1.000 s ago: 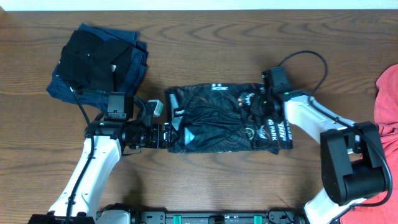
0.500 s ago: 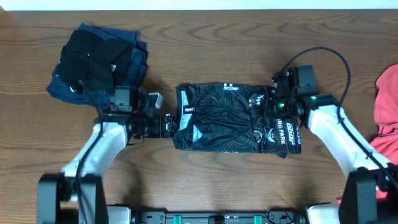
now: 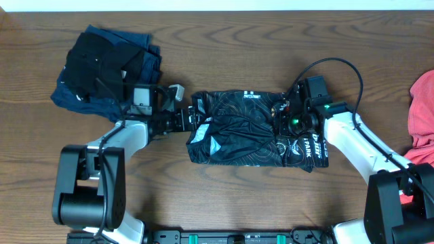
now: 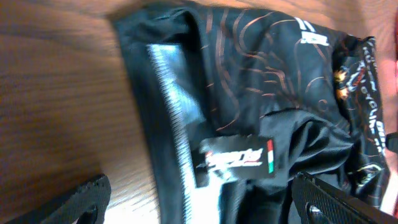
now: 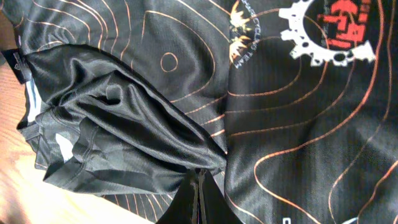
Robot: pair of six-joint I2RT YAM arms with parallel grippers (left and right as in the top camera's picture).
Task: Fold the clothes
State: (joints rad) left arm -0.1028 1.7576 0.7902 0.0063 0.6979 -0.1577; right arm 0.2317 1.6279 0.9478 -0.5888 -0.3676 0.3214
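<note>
Shirt lies mid-desk, long axis running left to right between my two arms. Left claw sits at its left end, jaws wide apart with nothing in them, and the hem is just ahead of the fingers. Right claw is over the right-hand part by the logos, jaws together. From the wrist view I judge it's empty, above the cloth.

Left arm is nearer the free edge, so that end goes next, I'd say.

Count: one black shirt, one navy pile far left, one red garment at the right edge, two claws.
</note>
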